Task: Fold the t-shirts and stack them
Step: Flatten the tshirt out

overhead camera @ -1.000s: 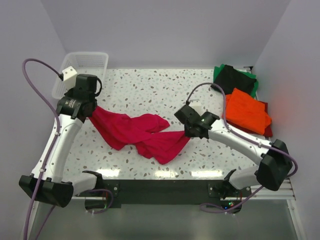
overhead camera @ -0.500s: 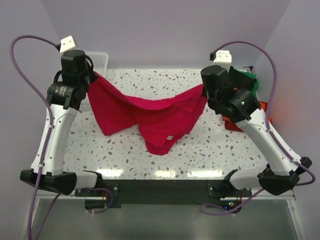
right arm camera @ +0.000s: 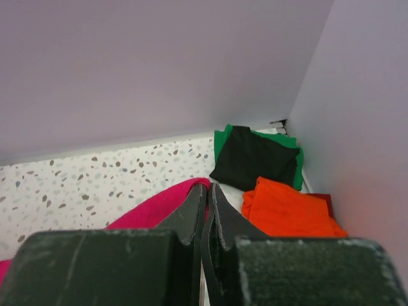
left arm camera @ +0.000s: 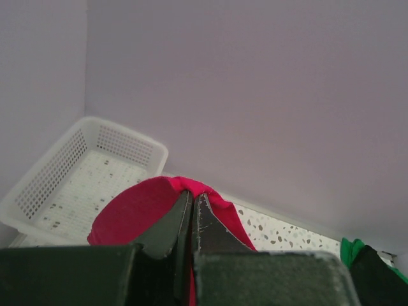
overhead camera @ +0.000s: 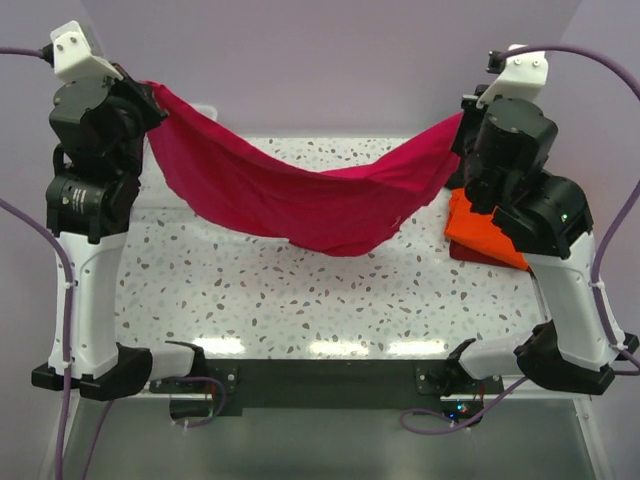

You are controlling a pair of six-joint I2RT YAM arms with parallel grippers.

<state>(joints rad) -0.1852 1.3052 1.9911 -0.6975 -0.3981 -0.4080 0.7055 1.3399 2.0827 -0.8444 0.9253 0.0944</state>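
A crimson-pink t-shirt (overhead camera: 300,200) hangs in the air as a sagging band between my two arms, its low middle above the table. My left gripper (overhead camera: 150,90) is shut on its left end, high at the back left. The cloth bulges over the closed fingertips in the left wrist view, gripper (left arm camera: 193,194), shirt (left arm camera: 134,213). My right gripper (overhead camera: 462,118) is shut on the right end; its wrist view shows pink cloth (right arm camera: 153,207) beside the shut gripper (right arm camera: 208,186). Folded orange (right arm camera: 287,207), black (right arm camera: 255,159) and green (right arm camera: 223,137) t-shirts lie at the back right, with a dark red one (right arm camera: 322,199) under the orange.
A white mesh basket (left arm camera: 83,172) stands in the back left corner below my left gripper. The orange shirt (overhead camera: 480,235) shows beside my right arm. Lilac walls close the back and both sides of the speckled table (overhead camera: 300,300).
Both arms rose and drew apart toward the back corners, lifting the crimson-pink t-shirt off the table and stretching it out in the air.
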